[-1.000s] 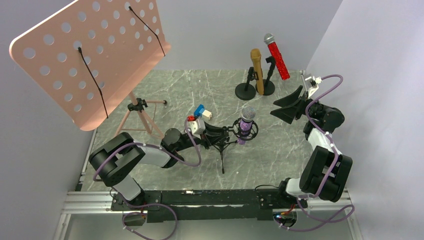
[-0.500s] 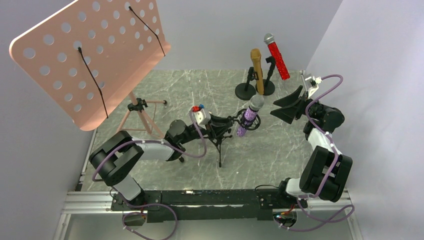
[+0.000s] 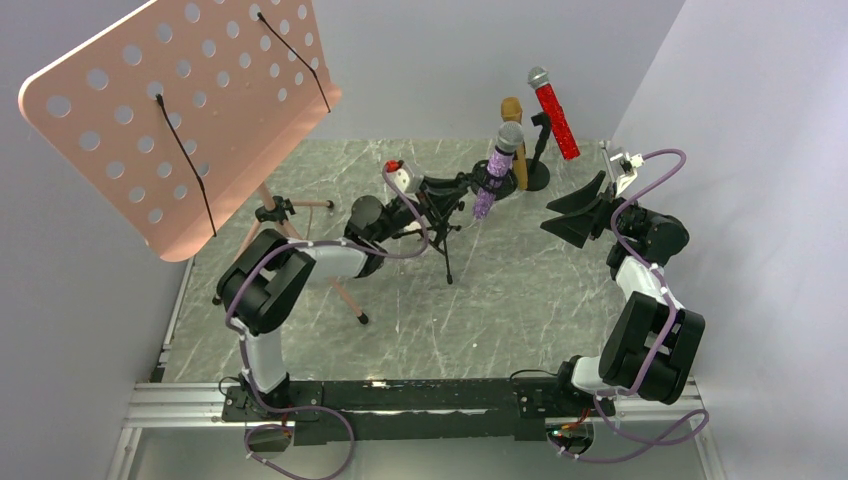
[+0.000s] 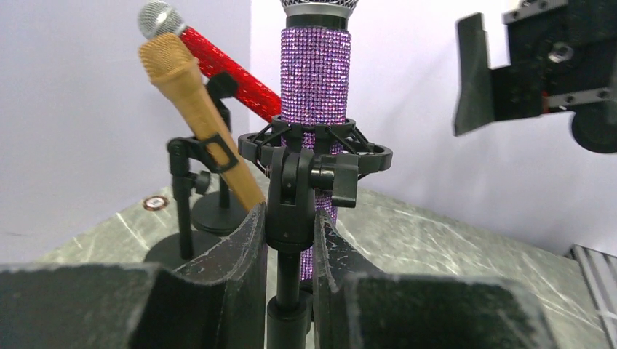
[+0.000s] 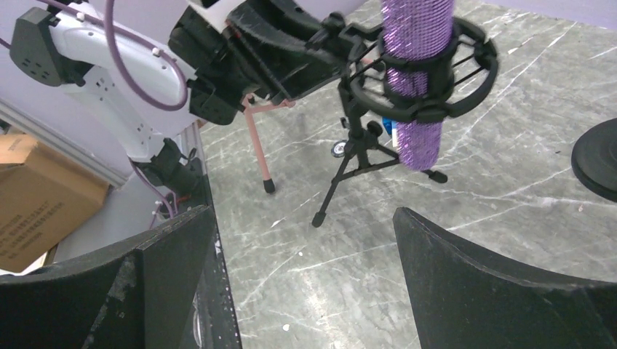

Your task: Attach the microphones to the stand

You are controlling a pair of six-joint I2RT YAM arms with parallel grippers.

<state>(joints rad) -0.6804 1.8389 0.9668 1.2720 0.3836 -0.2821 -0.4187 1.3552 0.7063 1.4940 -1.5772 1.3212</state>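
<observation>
The purple glitter microphone (image 3: 495, 172) sits in the shock-mount ring of a small black tripod stand (image 3: 447, 222). My left gripper (image 3: 437, 192) is shut on that stand's neck (image 4: 289, 211) just below the ring and holds it near the back of the table. The microphone shows in the left wrist view (image 4: 314, 76) and in the right wrist view (image 5: 415, 65). The gold microphone (image 3: 514, 125) and the red glitter microphone (image 3: 553, 110) sit clipped in two round-base stands (image 3: 533, 175) at the back; both show in the left wrist view, gold (image 4: 196, 113) and red (image 4: 225, 69). My right gripper (image 3: 572, 215) is open and empty at the right.
A large pink perforated music stand (image 3: 180, 110) on a pink tripod (image 3: 340, 290) fills the left side. The grey walls close in at the back and right. The round bases of the two back stands sit close behind the tripod stand.
My left gripper has carried the tripod stand with the purple microphone away from the table's middle, toward the back stands. The right arm has not moved.
</observation>
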